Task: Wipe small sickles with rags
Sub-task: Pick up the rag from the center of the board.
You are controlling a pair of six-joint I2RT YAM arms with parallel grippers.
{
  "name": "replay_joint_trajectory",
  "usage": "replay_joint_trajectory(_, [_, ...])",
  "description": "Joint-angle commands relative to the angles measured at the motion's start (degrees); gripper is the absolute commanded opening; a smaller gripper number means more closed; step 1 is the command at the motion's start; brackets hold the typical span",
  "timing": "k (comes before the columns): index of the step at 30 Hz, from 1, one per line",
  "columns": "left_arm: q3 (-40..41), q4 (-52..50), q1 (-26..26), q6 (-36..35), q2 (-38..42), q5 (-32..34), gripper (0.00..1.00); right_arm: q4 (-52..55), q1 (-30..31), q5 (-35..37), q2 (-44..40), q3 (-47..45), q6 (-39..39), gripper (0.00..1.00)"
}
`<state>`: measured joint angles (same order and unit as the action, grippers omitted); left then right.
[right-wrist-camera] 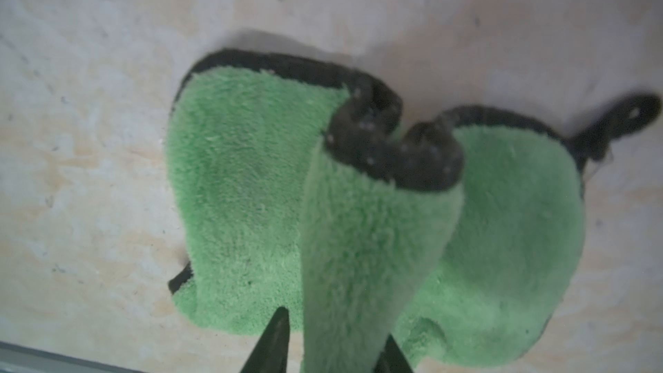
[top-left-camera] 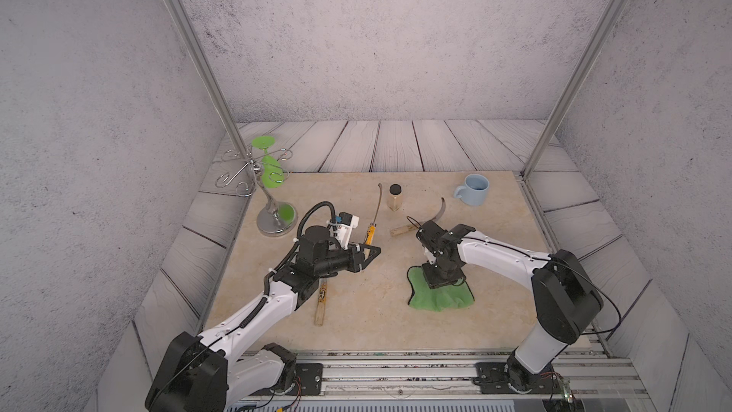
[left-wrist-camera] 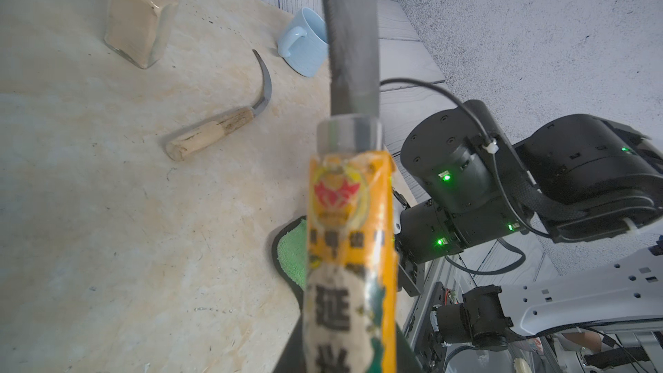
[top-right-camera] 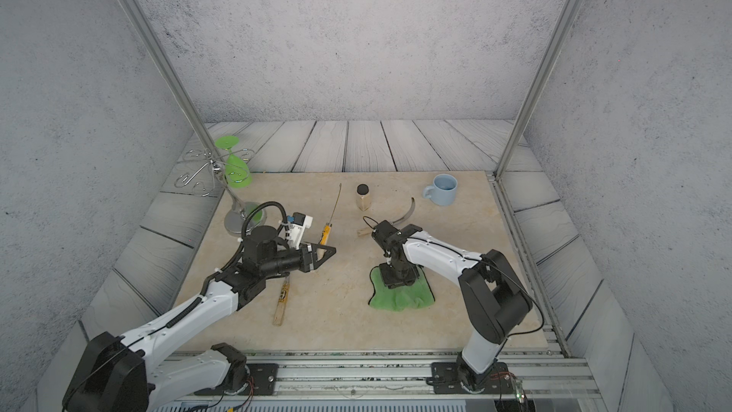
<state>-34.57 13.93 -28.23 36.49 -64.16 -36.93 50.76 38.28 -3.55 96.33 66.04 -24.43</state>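
The right arm is bent steeply downward, and a raised fold of the fluffy green microfibre rag [right-wrist-camera: 244, 181], dark-edged, is between the right gripper's closing fingers on the mottled beige slab [top-left-camera: 356, 311]. The left gripper [top-left-camera: 374, 250], held level, is clamped on a yellow-labelled wooden-handled sickle [top-left-camera: 371, 233].

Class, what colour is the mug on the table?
Pale blue; the mug shows best in a top view.

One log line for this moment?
left gripper: shut on yellow-handled sickle | right gripper: closing on green rag, mostly on table | idle: plain sickle, third sickle
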Motion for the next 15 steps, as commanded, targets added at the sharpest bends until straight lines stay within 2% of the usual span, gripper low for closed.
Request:
replay_joint_trajectory(1, [-0.41,2.15,0.8,0.31,1.41,-0.87,0.0,-0.27,-0.26,-3.48,0.67,2.71,1.53,0.25])
replay_joint_trajectory(4, [-0.41,2.31,1.14,0.56,1.56,-0.87,0.0,-2.03,-0.24,-8.5,-1.72,3.22,2.36,0.2])
replay_joint_trajectory(10, [-0.5,2.48,1.93,0.9,2.25,-0.87,0.0,-6.74,-0.88,-20.15,-10.97,2.78,1.88,0.19])
replay_joint_trajectory(15, [-0.38,4.15,2.21,1.83,1.15,-1.74,0.0,-8.82,-6.4,-25.92,-16.85,-1.48,1.14,0.18])
